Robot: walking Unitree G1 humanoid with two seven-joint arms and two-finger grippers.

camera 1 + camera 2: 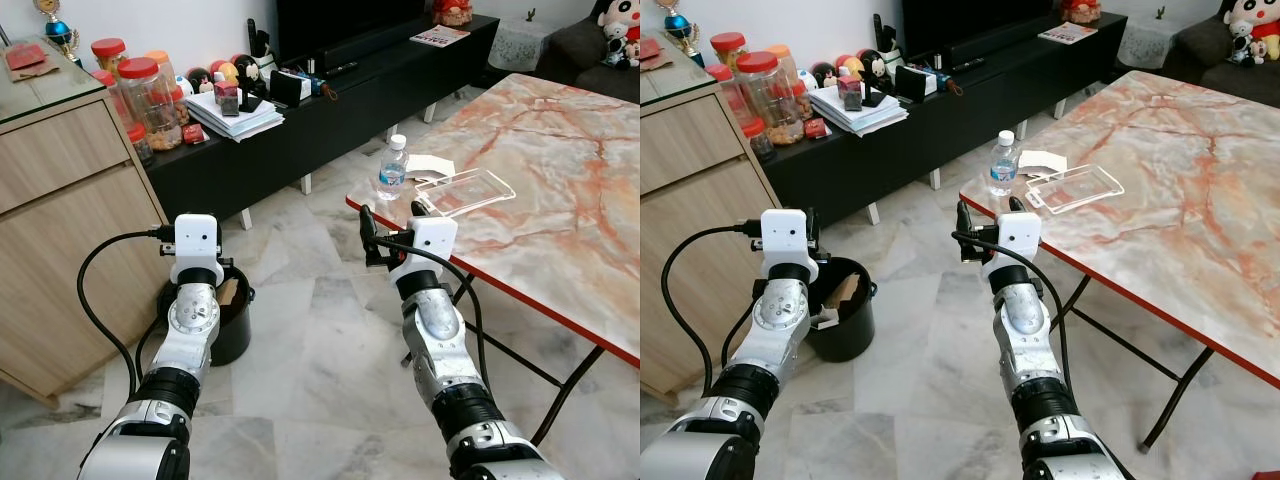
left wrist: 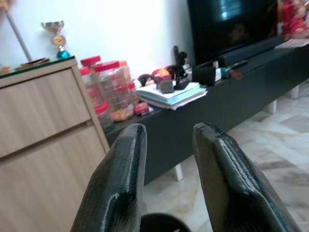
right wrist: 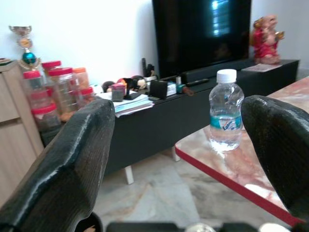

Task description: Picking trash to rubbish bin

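A clear water bottle (image 1: 392,168) with a white cap stands at the near corner of the marble table (image 1: 560,210). Beside it lie a clear plastic tray (image 1: 465,190) and a white paper (image 1: 432,165). My right gripper (image 1: 392,218) is open just in front of that corner, higher than the table edge, and the bottle (image 3: 225,111) shows between its fingers but farther off. On the floor at my left stands a black bin (image 1: 238,325) with a piece of cardboard (image 1: 228,292) inside. My left gripper (image 2: 166,145) is held high, short of the bin, fingers a little apart, holding nothing.
A wooden cabinet (image 1: 60,230) stands close on the left. A low black TV console (image 1: 350,100) runs along the back wall with jars (image 1: 150,100) and stacked papers (image 1: 232,112). Black table legs (image 1: 560,390) slant under the table. Marble floor lies between bin and table.
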